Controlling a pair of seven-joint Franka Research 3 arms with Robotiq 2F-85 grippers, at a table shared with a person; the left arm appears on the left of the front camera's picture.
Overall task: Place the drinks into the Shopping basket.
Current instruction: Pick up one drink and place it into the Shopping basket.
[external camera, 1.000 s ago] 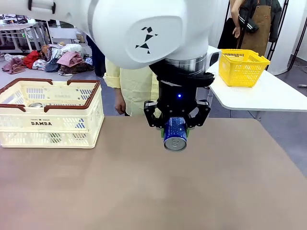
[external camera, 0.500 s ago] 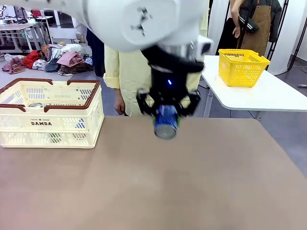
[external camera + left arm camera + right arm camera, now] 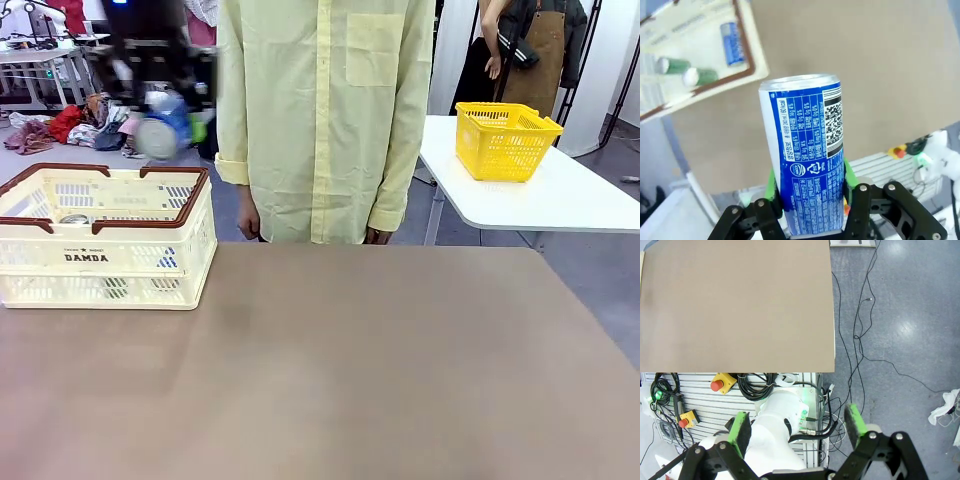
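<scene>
Front view, left to right. Upper left of the frame: the left gripper [image 3: 165, 125], motion-blurred, is clamped on a blue can [image 3: 162, 130] and hangs above the Shopping basket [image 3: 60, 258], which stands at the table's [image 3: 350, 370] left edge. Centre: a person in a pale yellow shirt [image 3: 320, 110] stands at the far side. Upper right: a yellow mesh basket [image 3: 505, 140] sits on a white side table [image 3: 560, 205].

Left wrist view: the green pads [image 3: 771, 185] press both sides of the upright blue can [image 3: 807, 165]; at upper left, the basket [image 3: 747, 55] contains one blue can [image 3: 732, 44] and two green cans [image 3: 687, 71].

Right wrist view: the right gripper [image 3: 795, 430] is spread wide with nothing between its pads, above the table's edge and the floor.
</scene>
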